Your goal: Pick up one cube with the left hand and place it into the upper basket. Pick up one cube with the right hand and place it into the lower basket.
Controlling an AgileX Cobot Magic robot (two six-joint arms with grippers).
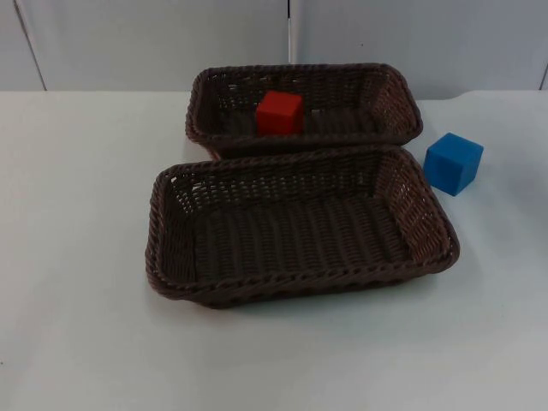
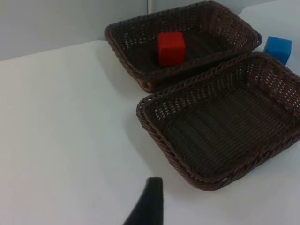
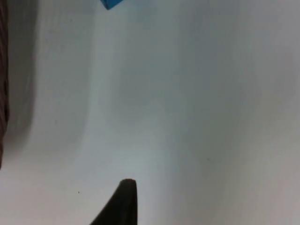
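A red cube (image 1: 280,112) (image 2: 170,47) lies inside the upper brown woven basket (image 1: 394,103) (image 2: 234,28), toward its left half. The lower basket (image 1: 300,287) (image 2: 159,131) sits just in front of it, and its woven floor is bare. A blue cube (image 1: 453,162) (image 2: 277,48) (image 3: 111,3) rests on the white table close to the right of both baskets. My left gripper (image 2: 149,206) hangs over bare table to the left of the baskets, well away from them. My right gripper (image 3: 121,205) hangs over bare table at a distance from the blue cube.
The white table (image 1: 77,214) runs wide on both sides of the baskets and in front of them. A grey partition wall (image 1: 128,43) closes the far edge behind the upper basket. An edge of a basket (image 3: 2,93) appears in the right wrist view.
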